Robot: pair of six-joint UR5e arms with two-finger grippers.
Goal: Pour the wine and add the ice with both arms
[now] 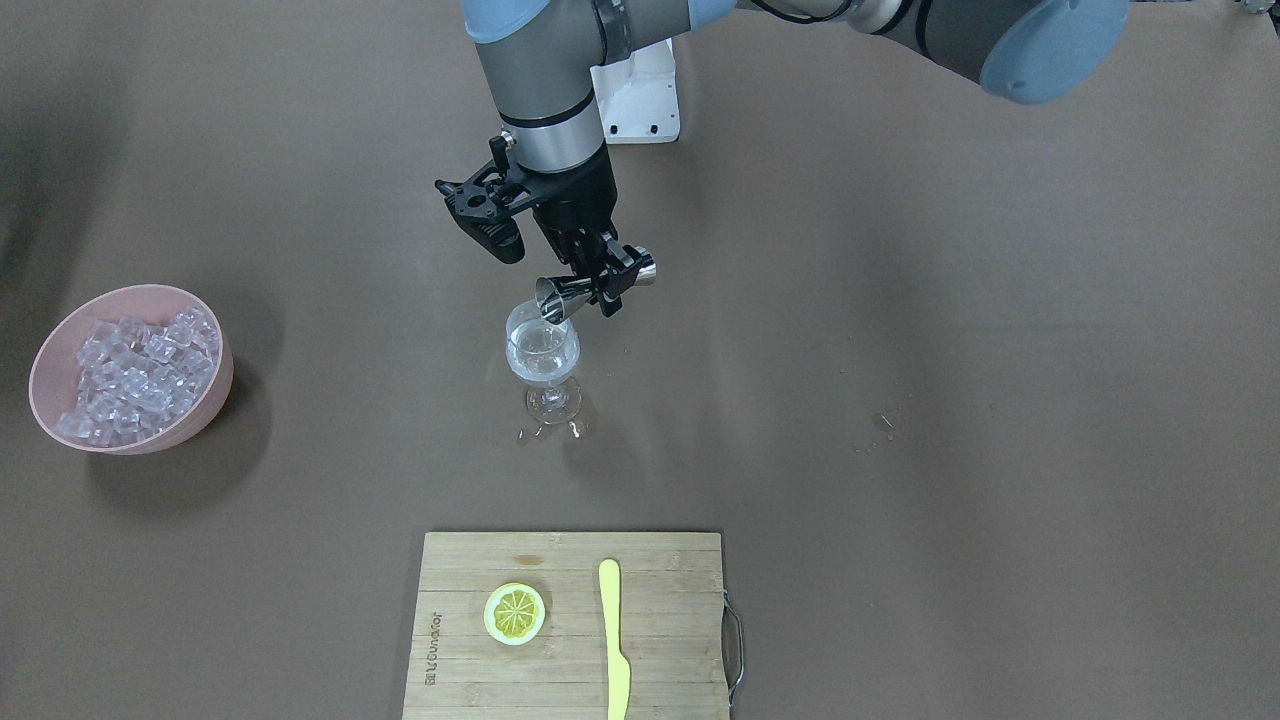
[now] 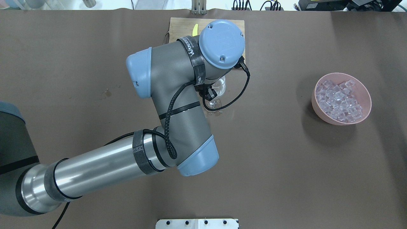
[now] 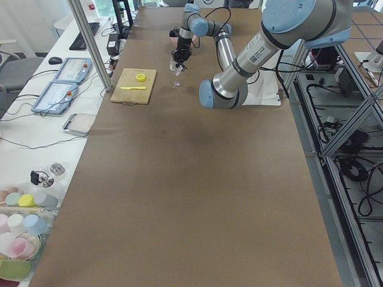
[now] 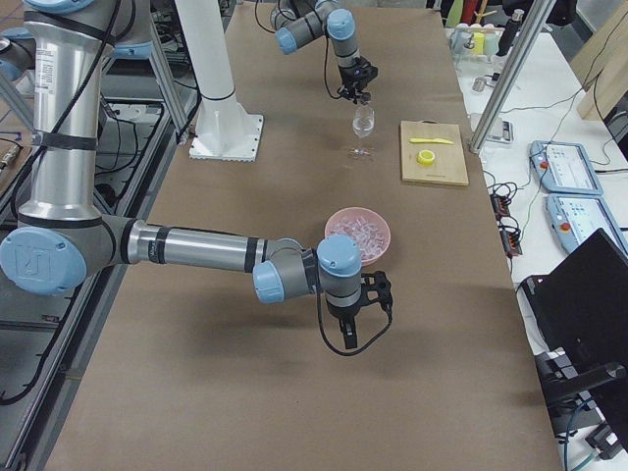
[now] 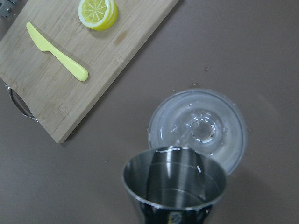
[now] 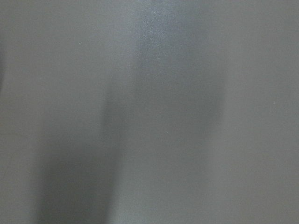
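The left arm [image 2: 178,95] reaches from the robot's left side to the table centre, with the elbow folded back and the wrist pointing down over the wine glass [image 1: 543,350]. The left gripper [image 1: 600,275] is clamped on a steel jigger [image 1: 565,298], which lies tilted nearly on its side with its mouth at the glass rim. In the left wrist view the jigger mouth overlaps the near edge of the glass. The wine [image 1: 540,355] sits as a small clear pool in the glass bowl. A few droplets [image 1: 525,435] lie on the table [image 1: 900,300] beside the glass foot. The right arm [image 4: 196,245] extends low across the table, and the right gripper [image 4: 361,312] hangs well to the right of the pink bowl [image 1: 205,410]. Whether its fingers are spread or closed cannot be told. The ice [image 1: 135,372] is heaped in that bowl, well apart from the glass on the robot's right side. A wooden cutting board [image 1: 670,620] lies beyond the glass, away from the robot. It carries a lemon slice [image 1: 515,612] and a yellow knife [image 1: 612,640], set apart from each other.
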